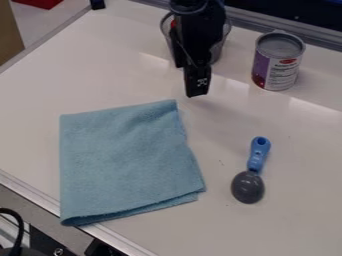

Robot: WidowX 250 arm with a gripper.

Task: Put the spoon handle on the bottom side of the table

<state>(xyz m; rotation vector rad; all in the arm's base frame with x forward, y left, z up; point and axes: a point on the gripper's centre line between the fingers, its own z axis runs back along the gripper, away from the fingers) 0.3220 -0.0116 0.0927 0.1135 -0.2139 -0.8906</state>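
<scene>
A black robot gripper hangs beyond the far right corner of a folded blue cloth; whether it is open or closed, one cannot tell. Right of the cloth lies a grey-bowled spoon, blue handle uppermost in view. A can stands beyond the cloth, to its right.

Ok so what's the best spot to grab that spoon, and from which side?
Probably the blue handle, from straight above, pinching across its narrow width from left and right in the picture. The spoon lies on the table with its slim handle pointing away from the camera; the grey bowl is wider and rounded, so likely harder to hold.
</scene>
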